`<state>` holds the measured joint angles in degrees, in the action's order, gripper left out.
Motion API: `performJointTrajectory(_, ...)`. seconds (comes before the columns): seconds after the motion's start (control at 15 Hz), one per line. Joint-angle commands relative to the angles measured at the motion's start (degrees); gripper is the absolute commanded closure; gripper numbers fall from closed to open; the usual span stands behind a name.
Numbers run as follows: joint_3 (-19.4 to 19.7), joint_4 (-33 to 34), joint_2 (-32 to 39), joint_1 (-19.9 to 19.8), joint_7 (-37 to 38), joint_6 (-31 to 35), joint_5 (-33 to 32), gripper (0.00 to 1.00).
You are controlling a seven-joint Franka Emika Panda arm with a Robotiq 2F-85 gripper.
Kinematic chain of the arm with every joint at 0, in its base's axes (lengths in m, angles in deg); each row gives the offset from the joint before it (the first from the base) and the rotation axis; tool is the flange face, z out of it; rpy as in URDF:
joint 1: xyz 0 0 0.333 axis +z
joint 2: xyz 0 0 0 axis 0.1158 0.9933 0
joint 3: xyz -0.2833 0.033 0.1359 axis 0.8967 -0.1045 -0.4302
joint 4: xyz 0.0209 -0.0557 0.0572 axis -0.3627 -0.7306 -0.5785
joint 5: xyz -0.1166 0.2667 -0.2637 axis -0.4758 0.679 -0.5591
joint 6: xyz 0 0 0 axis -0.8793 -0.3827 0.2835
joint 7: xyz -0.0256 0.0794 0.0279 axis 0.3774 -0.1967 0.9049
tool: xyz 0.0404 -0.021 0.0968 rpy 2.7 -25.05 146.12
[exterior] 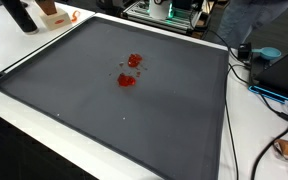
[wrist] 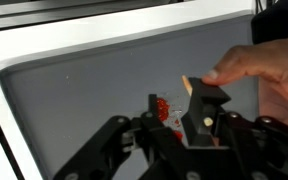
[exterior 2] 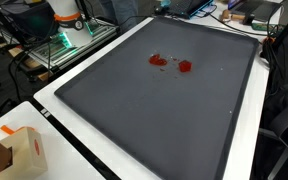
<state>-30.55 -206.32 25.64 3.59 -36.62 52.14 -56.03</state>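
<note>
Small red pieces [exterior: 130, 70] lie in a loose cluster on a dark grey mat [exterior: 84, 110], toward its far half; both exterior views show them, here too [exterior 2: 170, 63]. In the wrist view my gripper [wrist: 177, 102] hangs above the mat [wrist: 74, 90] with its black fingers apart, and the red pieces [wrist: 164, 107] show in the gap between them. A person's hand [wrist: 259, 70] reaches in from the right and holds a black object at the gripper. The gripper does not show in either exterior view.
The mat covers most of a white table [exterior 2: 54, 125]. A cardboard box [exterior 2: 22, 150] sits at one table corner. Cables [exterior: 264, 85] and a blue device [exterior: 270, 54] lie beside the mat. A person [exterior: 246, 18] stands at the far edge, near equipment [exterior: 169, 10].
</note>
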Motion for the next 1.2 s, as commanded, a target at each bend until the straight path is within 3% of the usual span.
performJointTrajectory(0.0, -0.7, 0.2, 0.3, -1.1, -1.0, -0.3, 0.6, 0.81)
performJointTrajectory(0.2, -0.8, 0.2, 0.3, -1.0, -1.1, -0.3, 0.7, 1.00)
performJointTrajectory(0.33, 0.3, -0.1, 0.5, -1.4, -2.0, -0.2, 0.8, 0.98)
performJointTrajectory(0.4, -0.9, 0.2, 0.4, -1.4, -1.1, -0.3, 0.4, 0.87)
performJointTrajectory(1.13, -0.6, 0.2, 0.5, -1.9, -1.5, -0.2, 0.4, 0.87)
